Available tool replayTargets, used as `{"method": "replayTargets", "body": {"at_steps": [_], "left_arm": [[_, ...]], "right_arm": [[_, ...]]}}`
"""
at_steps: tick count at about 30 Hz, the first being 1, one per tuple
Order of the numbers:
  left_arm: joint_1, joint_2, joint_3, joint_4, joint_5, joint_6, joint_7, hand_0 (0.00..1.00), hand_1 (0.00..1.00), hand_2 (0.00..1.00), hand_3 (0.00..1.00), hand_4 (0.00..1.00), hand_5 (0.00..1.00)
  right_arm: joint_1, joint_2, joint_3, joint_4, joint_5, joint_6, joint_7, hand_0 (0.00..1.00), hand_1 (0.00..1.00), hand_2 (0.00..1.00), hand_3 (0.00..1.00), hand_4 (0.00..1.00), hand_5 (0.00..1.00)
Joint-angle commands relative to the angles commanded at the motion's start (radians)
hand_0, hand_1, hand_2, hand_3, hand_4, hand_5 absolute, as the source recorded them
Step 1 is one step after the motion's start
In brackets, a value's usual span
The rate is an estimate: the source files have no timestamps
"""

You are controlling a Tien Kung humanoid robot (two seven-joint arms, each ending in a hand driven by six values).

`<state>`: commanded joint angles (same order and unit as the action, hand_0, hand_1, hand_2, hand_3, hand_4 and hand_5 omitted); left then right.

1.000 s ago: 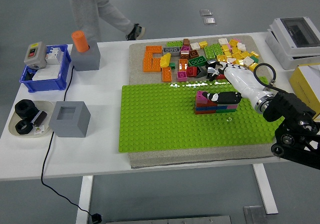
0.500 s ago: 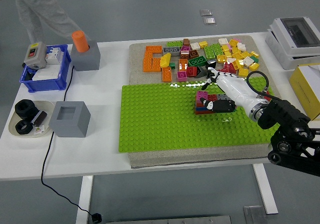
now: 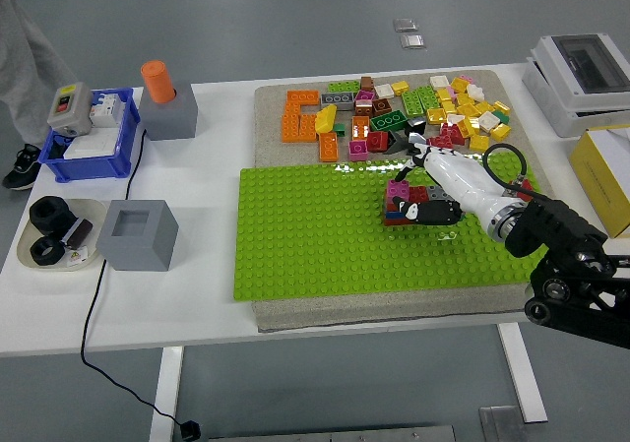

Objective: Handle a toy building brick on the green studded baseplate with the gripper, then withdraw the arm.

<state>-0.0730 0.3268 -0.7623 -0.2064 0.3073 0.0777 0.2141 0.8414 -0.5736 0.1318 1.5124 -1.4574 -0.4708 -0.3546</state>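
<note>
Near the right edge of the green studded plastic baseplate, the right hand clamps the small stacked multicoloured brick block, light, rigid, slick-sided, best pinched across opposite walls.

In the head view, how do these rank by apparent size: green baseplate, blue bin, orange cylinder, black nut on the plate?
1. Green baseplate
2. Blue bin
3. Orange cylinder and black nut: these look alike, so I leave them unranked.
</note>
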Motion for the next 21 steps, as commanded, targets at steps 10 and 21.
{"method": "replayTargets", "body": {"at_steps": [10, 21], "left_arm": [[0.000, 0.000, 0.001, 0.000, 0.000, 0.000, 0.000, 0.813, 0.811, 0.783, 0.721, 0.870, 0.569], [-0.001, 0.000, 0.001, 0.000, 0.000, 0.000, -0.001, 0.813, 0.811, 0.783, 0.721, 0.870, 0.571]], "right_arm": [[0.000, 0.000, -0.007, 0.013, -0.004, -0.001, 0.001, 0.998, 0.998, 0.991, 0.644, 0.630, 0.399], [-0.002, 0.005, -0.012, -0.002, 0.031, 0.000, 0.012, 0.998, 0.998, 0.987, 0.640, 0.630, 0.403]]}}
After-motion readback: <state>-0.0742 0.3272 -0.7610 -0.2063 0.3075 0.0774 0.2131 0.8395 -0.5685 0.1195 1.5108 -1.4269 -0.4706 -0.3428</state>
